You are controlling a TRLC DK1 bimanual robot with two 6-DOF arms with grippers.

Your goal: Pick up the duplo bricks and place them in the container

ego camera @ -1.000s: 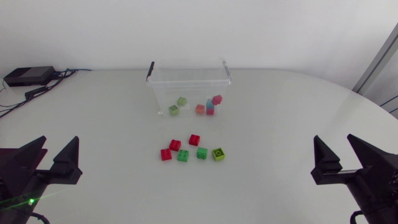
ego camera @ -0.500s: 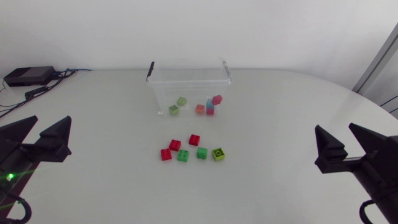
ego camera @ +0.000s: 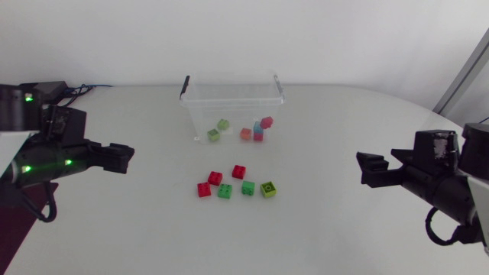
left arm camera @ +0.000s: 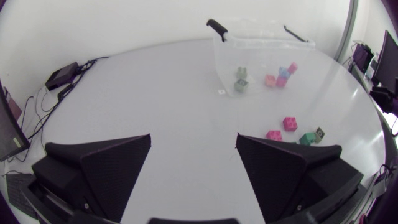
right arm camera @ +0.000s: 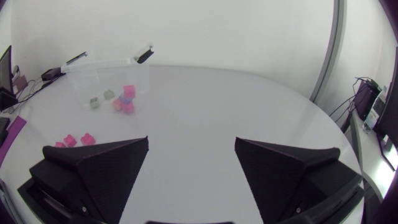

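Bricks (ego camera: 225,191), six red and green ones, lie loose on the table (ego camera: 328,122) in the middle of the frame, just below the clear container (ego camera: 197,114), which holds six other pieces (ego camera: 246,134). The left gripper (ego camera: 121,155) hangs at middle left and the right gripper (ego camera: 372,168) at middle right, both with fingers spread apart.

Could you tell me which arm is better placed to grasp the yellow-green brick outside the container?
Probably the right: the yellow-green brick ends the cluster on the side of the right gripper, bare table between; the left gripper would reach past the other bricks.
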